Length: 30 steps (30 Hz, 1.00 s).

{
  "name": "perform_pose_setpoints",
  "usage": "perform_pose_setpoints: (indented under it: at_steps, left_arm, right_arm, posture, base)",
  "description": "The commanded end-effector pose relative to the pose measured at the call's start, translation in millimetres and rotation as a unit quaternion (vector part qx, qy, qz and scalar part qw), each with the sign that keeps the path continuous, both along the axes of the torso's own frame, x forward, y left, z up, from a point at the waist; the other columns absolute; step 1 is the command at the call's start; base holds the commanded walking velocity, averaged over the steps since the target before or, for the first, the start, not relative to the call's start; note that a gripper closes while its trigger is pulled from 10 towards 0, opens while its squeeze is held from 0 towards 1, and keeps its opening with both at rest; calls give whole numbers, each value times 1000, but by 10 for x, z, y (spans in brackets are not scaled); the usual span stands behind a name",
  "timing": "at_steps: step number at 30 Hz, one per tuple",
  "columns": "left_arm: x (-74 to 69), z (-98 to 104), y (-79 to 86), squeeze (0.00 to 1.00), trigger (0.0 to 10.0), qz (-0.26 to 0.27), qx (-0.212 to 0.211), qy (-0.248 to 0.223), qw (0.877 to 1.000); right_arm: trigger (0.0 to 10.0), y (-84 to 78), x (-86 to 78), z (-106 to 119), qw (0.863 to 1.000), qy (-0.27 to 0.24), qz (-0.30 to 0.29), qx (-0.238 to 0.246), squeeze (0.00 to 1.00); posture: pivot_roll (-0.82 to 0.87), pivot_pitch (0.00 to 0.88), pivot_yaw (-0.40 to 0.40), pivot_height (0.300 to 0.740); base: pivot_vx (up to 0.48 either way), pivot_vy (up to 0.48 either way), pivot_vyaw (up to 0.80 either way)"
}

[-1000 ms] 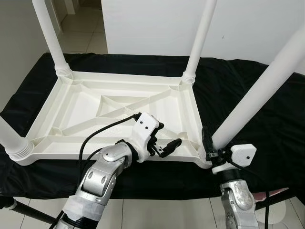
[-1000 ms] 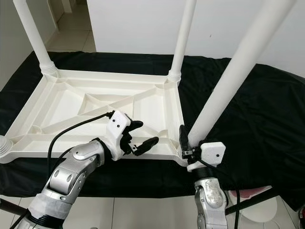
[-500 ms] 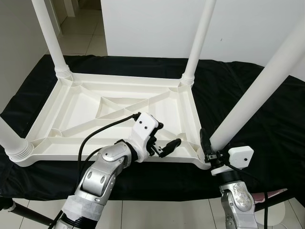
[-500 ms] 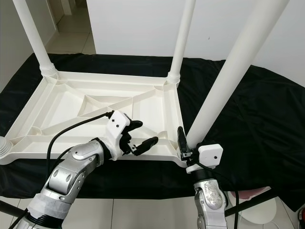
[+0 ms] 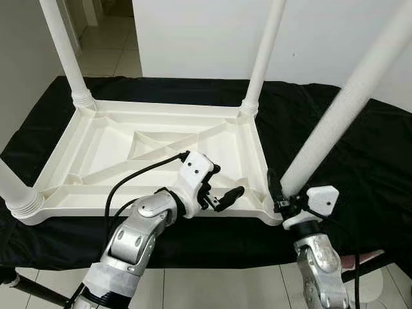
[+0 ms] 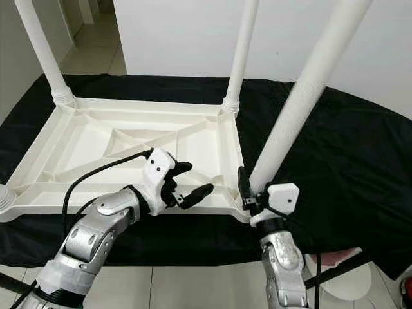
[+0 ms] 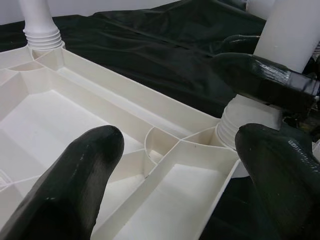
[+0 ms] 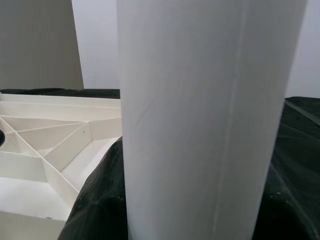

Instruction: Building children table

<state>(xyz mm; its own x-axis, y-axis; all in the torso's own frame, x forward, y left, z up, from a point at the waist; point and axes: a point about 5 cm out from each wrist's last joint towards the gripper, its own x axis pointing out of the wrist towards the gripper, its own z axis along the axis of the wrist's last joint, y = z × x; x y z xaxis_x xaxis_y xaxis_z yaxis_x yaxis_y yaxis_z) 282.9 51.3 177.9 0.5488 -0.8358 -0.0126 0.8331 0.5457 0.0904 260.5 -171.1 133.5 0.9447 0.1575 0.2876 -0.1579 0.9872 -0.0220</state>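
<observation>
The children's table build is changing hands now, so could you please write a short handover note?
Right claw: shut on the near right leg, low down at its base by the corner socket.
Left claw: open, empty, hovering over the near rim of the upturned tabletop.
The tabletop lies on black cloth.
Done: the two far legs and the near left leg stand in their sockets.
Left: check the fourth leg's seating, then turn the table upright.

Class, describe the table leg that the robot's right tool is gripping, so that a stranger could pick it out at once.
Find the white tabletop lying upside down on the black cloth. The leg rises from its near corner on the robot's right, with the right tool clamped at its base. Like the other legs, it points up.
</observation>
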Motion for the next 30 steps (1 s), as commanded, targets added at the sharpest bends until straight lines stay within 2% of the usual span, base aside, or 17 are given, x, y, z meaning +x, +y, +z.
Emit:
perform_pose_setpoints:
  at_steps: [1, 11, 23, 26, 30]
  left_arm:
    - [-15, 26, -26, 0, 10000, 1, 1, -4, 1000]
    - [-9, 27, -27, 0, 10000, 1, 0, -3, 1000]
    - [-12, 34, -30, 0, 10000, 1, -1, -4, 1000]
    - [-10, 35, -32, 0, 10000, 1, -1, -4, 1000]
    - [-20, 30, -36, 0, 10000, 2, -2, -4, 1000]
  right_arm:
    - [10000, -67, -53, -510, 989, 147, -17, -14, 0]
    - [10000, -117, 69, -457, 985, 170, -35, -17, 0]
    - [10000, -225, 218, -360, 984, 162, -74, -6, 0]
    - [10000, -270, 269, -331, 981, 160, -106, 6, 0]
    - [10000, -217, 295, -311, 976, 152, -150, 38, 0]
  posture:
    - [34, 108, 7, 740]
    - [35, 114, 3, 740]
    - [33, 117, 3, 740]
    - [36, 118, -1, 740]
    - [40, 116, -8, 740]
  base:
    - [0, 0, 0]
    - [0, 0, 0]
    - [0, 0, 0]
    - [0, 0, 0]
    - [0, 0, 0]
